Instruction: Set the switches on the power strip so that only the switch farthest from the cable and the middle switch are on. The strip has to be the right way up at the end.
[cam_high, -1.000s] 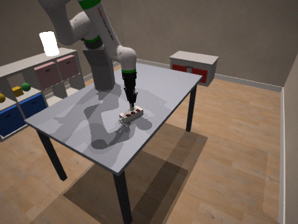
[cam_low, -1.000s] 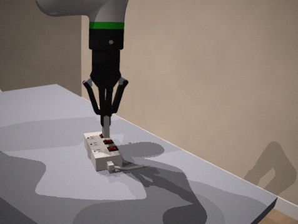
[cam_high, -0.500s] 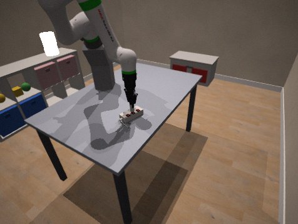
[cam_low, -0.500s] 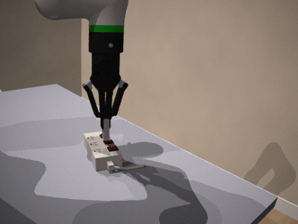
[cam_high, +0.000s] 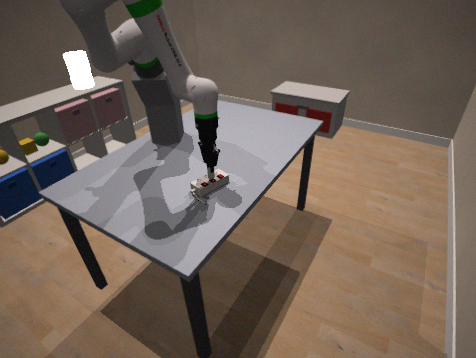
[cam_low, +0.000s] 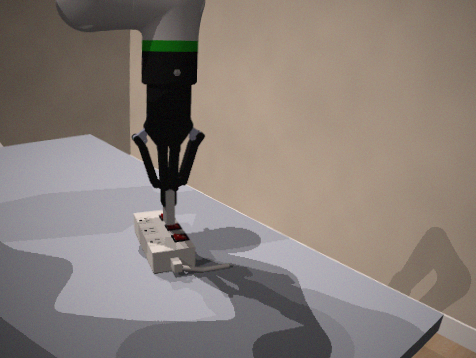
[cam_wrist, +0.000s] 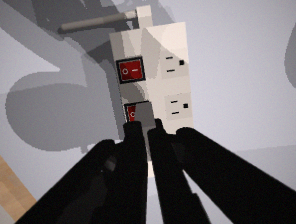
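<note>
A white power strip (cam_high: 210, 183) (cam_low: 207, 268) lies the right way up on the grey table, with red rocker switches and a short grey cable at its near end. In the exterior view the strip (cam_low: 162, 240) shows its switches along the right side. My gripper (cam_low: 169, 207) is shut and empty, pointing straight down, with its fingertips on the strip around the middle switch. In the wrist view the fingertips (cam_wrist: 142, 122) cover most of the middle switch (cam_wrist: 131, 113). The switch nearest the cable (cam_wrist: 130, 69) is in full view. The farthest switch is hidden behind the fingers.
A shelf unit (cam_high: 55, 130) with coloured bins stands at the left beyond the table. A low white cabinet (cam_high: 310, 106) with red fronts stands by the far wall. The table's right edge (cam_high: 260, 200) is close to the strip.
</note>
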